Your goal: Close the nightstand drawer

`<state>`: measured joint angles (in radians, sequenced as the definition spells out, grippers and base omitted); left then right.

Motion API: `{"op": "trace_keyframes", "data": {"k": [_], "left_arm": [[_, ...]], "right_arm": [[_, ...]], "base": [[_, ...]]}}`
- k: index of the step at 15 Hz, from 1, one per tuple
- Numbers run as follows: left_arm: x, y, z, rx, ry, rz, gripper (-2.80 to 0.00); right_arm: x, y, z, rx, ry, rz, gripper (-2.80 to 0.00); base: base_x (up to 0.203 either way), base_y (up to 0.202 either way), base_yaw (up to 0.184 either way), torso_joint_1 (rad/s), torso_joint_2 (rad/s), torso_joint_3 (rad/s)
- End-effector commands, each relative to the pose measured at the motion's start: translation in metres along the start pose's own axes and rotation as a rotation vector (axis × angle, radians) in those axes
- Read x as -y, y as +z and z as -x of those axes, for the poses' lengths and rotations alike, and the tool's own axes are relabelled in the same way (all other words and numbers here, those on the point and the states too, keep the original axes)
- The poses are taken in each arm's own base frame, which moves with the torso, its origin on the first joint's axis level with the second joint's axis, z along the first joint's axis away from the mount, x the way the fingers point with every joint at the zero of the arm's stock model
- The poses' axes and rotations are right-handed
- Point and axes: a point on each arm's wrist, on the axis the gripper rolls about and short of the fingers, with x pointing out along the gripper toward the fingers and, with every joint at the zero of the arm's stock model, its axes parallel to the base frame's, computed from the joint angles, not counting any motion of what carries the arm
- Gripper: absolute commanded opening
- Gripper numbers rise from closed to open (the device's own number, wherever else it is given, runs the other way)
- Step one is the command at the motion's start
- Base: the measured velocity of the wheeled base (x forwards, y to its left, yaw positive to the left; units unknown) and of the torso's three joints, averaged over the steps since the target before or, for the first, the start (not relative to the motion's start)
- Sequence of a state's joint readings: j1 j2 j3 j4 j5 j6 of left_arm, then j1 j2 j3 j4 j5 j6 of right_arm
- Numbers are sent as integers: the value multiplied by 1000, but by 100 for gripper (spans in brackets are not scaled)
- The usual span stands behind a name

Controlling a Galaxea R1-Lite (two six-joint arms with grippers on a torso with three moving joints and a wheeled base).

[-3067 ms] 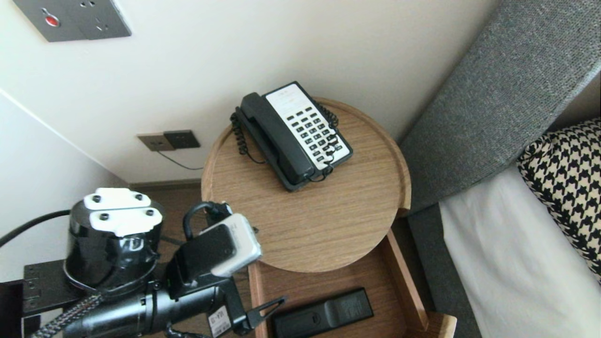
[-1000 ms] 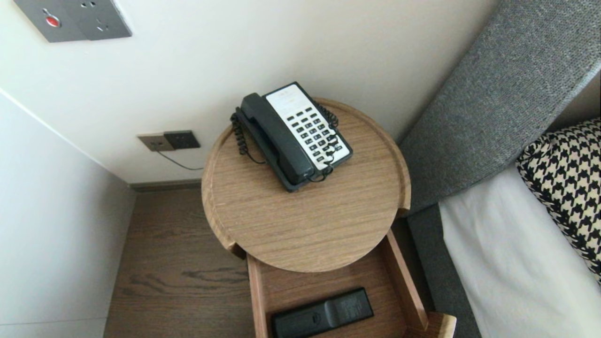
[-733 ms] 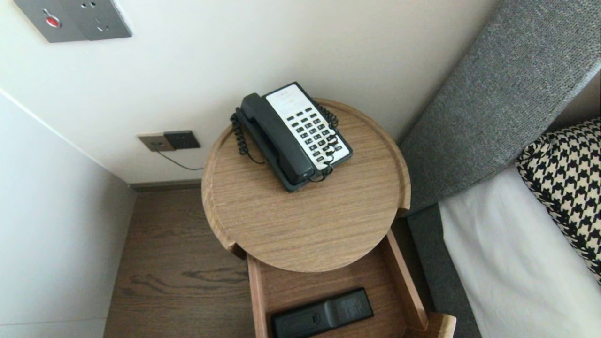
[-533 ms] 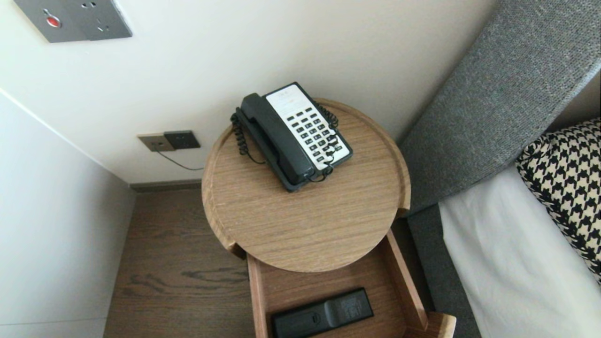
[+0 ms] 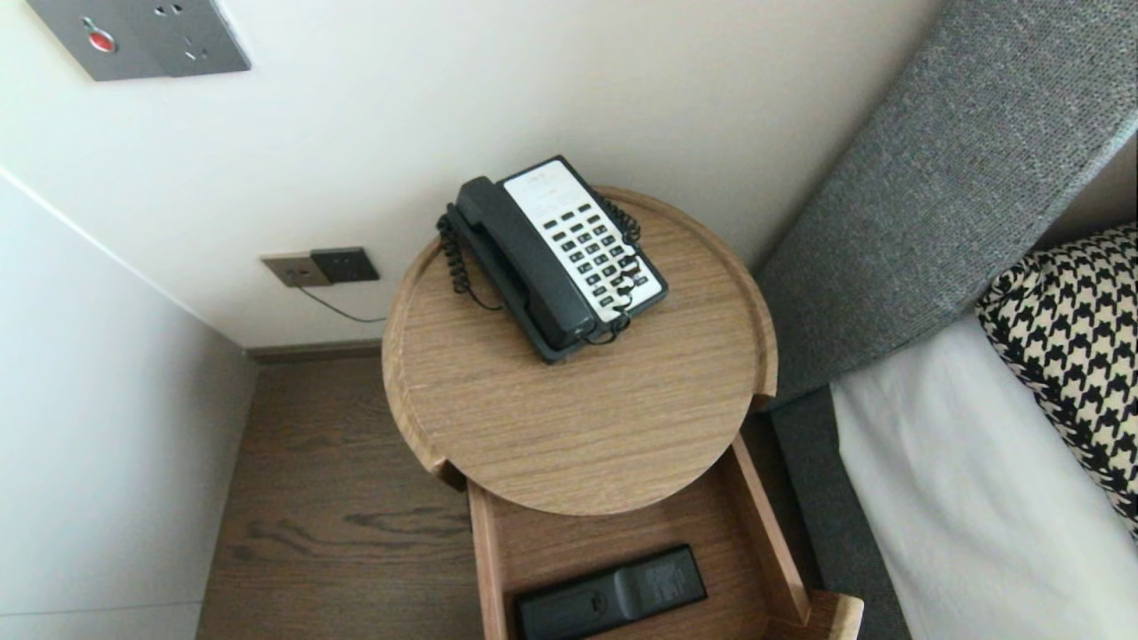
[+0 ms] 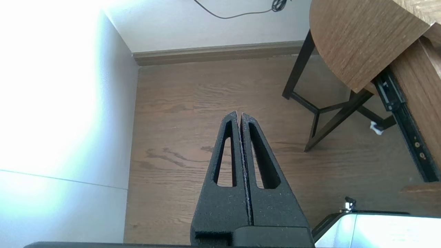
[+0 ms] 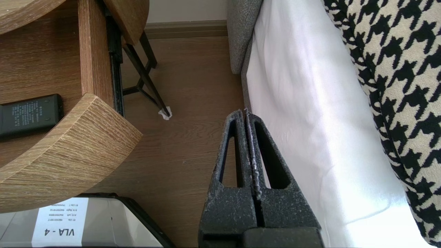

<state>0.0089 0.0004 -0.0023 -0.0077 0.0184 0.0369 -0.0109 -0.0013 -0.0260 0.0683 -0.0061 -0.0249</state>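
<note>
Your left fingers (image 6: pixel 222 206) are pressed shut and empty above the floor (image 6: pixel 189 103), beside the desk (image 6: pixel 361 41). Your right fingers (image 7: pixel 227 203), also shut and empty, hang between the bed (image 7: pixel 303 103) and the open drawer (image 7: pixel 91 51). The remote (image 7: pixel 29 115) lies in that drawer, off to their side. A careless swing may clip the jutting drawer.

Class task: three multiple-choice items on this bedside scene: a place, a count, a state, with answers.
1. Relative to the round wooden table, the black rectangular remote control lies: A on top; B in the open wooden drawer beneath; C against a leg.
2. Things standing on that table: A one; B two; C three.
3. The left tool and right tool are: A both open; B both shut; C one open.
Answers: B, it shows inside the drawer; A, only the black-and-white corded telephone stands there; B, each tool is pressed closed.
</note>
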Motion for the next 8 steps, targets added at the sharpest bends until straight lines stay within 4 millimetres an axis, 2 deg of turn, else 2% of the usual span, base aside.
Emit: {"op": "trace_keyframes", "data": {"k": [1, 8], "left_arm": [[0, -1, 0, -2, -1, -2, -280], [0, -1, 0, 0, -6, 3, -280]], "right_arm": [[0, 0, 0, 3, 0, 1, -280], [0, 0, 0, 3, 0, 0, -280]], "base": [[0, 0, 0, 0, 0, 0], [0, 0, 0, 0, 0, 0]]}}
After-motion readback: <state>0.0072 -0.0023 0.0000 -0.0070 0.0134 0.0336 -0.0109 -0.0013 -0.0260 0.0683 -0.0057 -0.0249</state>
